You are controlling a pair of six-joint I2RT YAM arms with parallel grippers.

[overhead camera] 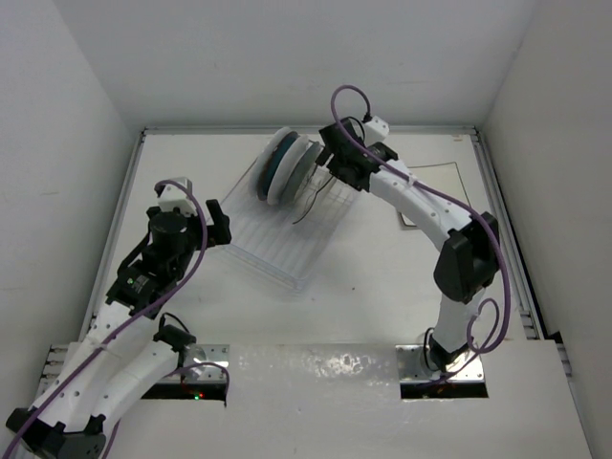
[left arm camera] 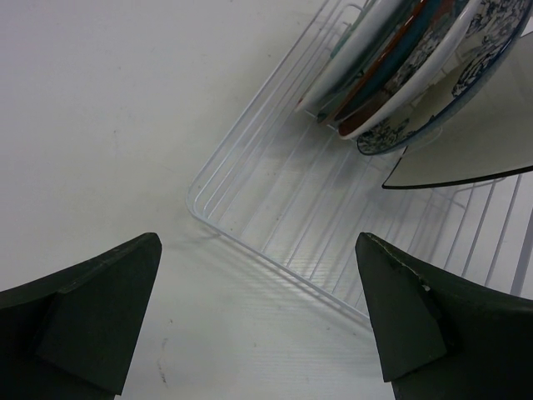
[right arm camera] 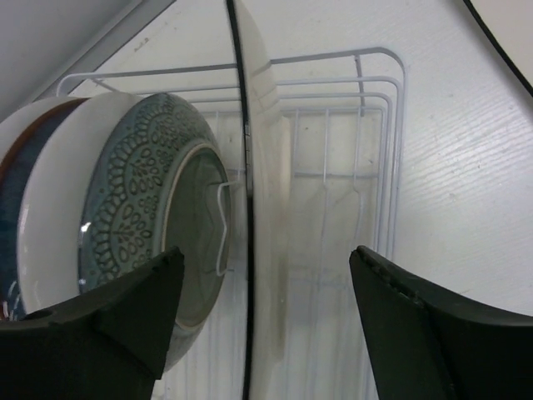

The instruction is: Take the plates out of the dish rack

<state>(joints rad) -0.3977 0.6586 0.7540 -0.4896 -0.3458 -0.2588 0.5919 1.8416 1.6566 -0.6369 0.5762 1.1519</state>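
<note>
arm bases sit at the bottom of the top view. left gripper point(overhead camera: 215, 222) hangs over the table point(overhead camera: 382, 287) just beside the rack's left side, jaws spread, holding nothing. rack point(overhead camera: 277, 239) lies slantwise mid-table. plates point(overhead camera: 285, 164) stand on edge, bunched at the rack's far end. right gripper point(overhead camera: 330, 153) is at the right side of that stack; contact cannot be told from here.

left wrist view: 2 dark fingers point(left arm camera: 100, 308) wide apart, only bare table and the rack's near corner between them. beyond, upper right, plates lean together in the wires: red-teal plate point(left arm camera: 391, 58), then blue plate point(left arm camera: 466, 79), then cream plate point(left arm camera: 491, 142) with its thin dark rim, nearest the lens. a pale plate sits on the far side of the stack, detail unclear.

right wrist view: 2 fingers point(right arm camera: 117, 325) open, straddling the cream plate, which stands upright and edge-on between them. a gap shows on each side, so no grip. blue plate stands just left of it, held by a wire prong, with the red-teal rim behind. not all plates are in the rack: a cream one lies on the table to its right.
</note>
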